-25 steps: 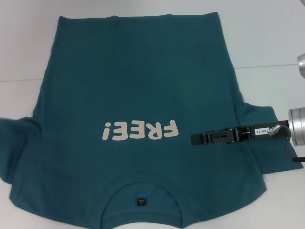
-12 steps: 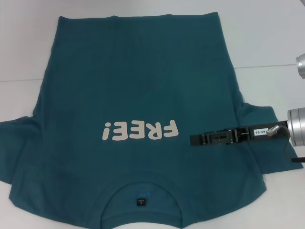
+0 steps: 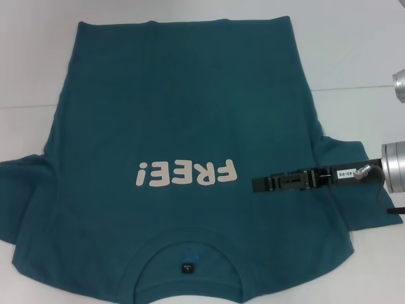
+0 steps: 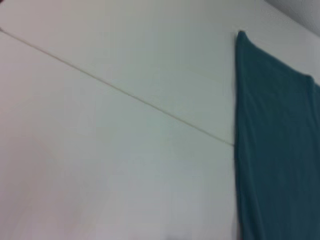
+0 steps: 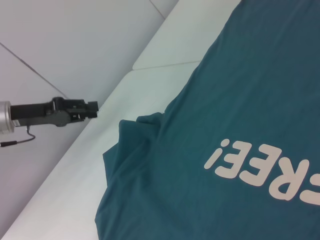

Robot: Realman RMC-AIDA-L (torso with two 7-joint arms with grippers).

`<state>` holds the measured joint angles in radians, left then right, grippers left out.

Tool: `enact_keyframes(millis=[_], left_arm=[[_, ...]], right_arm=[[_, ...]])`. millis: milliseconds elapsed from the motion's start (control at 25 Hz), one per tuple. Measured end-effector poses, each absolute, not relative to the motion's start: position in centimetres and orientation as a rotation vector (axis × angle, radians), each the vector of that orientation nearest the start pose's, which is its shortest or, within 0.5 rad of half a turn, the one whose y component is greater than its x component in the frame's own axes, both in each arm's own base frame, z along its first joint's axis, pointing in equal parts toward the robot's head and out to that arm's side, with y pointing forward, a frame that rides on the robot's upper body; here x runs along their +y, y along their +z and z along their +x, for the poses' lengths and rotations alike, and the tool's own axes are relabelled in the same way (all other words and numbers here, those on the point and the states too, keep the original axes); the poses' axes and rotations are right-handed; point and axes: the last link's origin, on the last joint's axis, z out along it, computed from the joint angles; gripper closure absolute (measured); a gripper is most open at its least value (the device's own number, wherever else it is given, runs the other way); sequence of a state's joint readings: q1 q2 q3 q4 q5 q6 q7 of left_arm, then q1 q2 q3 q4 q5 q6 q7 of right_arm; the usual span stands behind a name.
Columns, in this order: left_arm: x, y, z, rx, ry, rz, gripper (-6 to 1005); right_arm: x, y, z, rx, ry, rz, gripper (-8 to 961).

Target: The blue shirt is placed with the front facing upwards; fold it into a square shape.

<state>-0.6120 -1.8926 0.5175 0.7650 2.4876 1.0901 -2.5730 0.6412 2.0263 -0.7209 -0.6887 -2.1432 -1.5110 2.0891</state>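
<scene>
Pincer first: the right gripper point(image 3: 261, 184) reaches in from the right, well above the shirt point(image 3: 183, 107), its tip beside the first letter of the print point(image 3: 186, 172). It holds nothing that I can see; seen edge-on, whether its fingers are parted or closed I cannot tell. The left gripper point(image 5: 92, 107) is out of the head view; the right wrist view shows it hanging off the table's far side, beyond the left sleeve point(image 5: 132, 137), also empty-looking, its opening unclear.

The shirt lies flat and face up on the table point(image 3: 354, 57), collar point(image 3: 188, 250) toward the robot, hem at the far edge, both sleeves spread out. The right sleeve point(image 3: 348, 171) sits under the right arm; the left one is rumpled.

Nothing looks folded yet. The cloth should be light, limp and unbreakable, but it will sag and drag, and a single pinch may bunch it. Best holds are likely the edges: a sleeve tip or shoulder seam on each side, lifted and laid inward over the chest.
</scene>
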Motion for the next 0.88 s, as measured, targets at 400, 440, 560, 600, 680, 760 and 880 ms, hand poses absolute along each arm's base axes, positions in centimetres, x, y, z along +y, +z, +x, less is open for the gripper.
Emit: enact_keyframes(millis=[400,440,560,600,680,760,880], left_arm=[[41.8,10.6,-35.5,-1.477,-0.228,-1.723,365],[42.0,10.2,-35.5,-1.467,-0.217,-1.722,259],[42.3,9.7,-35.6,-1.455,-0.211,-1.71,190],[42.3,9.5,-35.6,-1.456,-0.211,-1.709,166],[42.5,9.2,-35.5,-1.459,-0.208,-1.712,120],[42.7,9.0,-35.4,-1.459,-0.206,-1.711,122],[43.0,8.7,-35.3,-1.452,-0.199,-1.711,126]], right_arm=[[36.4,1.3,24.9,1.433,0.538,-2.58,37],[36.4,1.3,24.9,1.434,0.538,-2.579,37],[36.4,1.3,24.9,1.435,0.538,-2.579,37],[36.4,1.3,24.9,1.435,0.538,-2.577,37],[36.5,1.3,24.9,1.435,0.537,-2.572,37],[36.5,1.3,25.0,1.435,0.536,-2.569,37],[36.5,1.3,25.0,1.435,0.535,-2.566,37]])
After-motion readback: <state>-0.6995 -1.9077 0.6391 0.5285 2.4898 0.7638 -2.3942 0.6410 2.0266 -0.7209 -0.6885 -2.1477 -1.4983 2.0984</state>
